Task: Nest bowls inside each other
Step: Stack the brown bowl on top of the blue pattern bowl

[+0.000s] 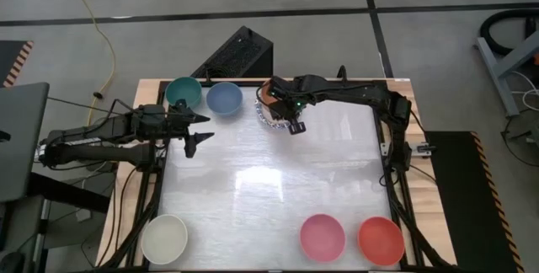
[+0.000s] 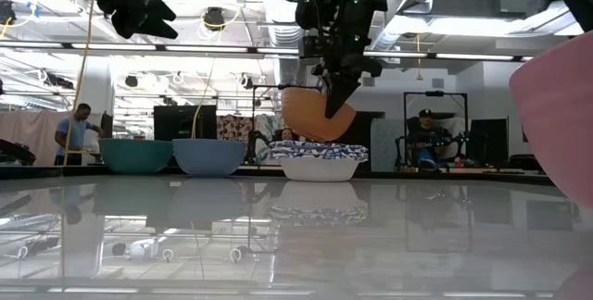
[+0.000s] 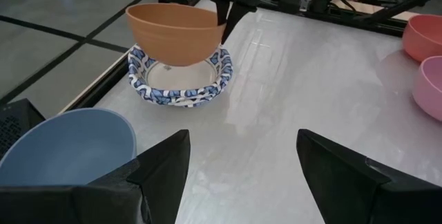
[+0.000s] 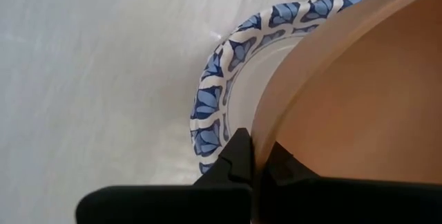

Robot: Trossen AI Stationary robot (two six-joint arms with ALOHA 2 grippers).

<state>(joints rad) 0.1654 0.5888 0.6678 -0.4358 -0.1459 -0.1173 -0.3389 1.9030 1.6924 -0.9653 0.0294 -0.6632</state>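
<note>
Right gripper (image 2: 335,92) pinched rim of plain orange round bowl (image 3: 176,32), holding it tilted just above white bowl with blue patterned rim (image 3: 181,86). Left gripper (image 1: 200,136) waited, jaws wide, near blue bowl (image 1: 224,98). Risk: tilted release could seat bowl crooked or tip it out.

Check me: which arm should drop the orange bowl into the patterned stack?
Right. The right gripper is already shut on the orange bowl's rim, holding it above the blue-patterned white bowl. The left gripper is open and empty, off beside the teal bowl and blue bowl.
</note>
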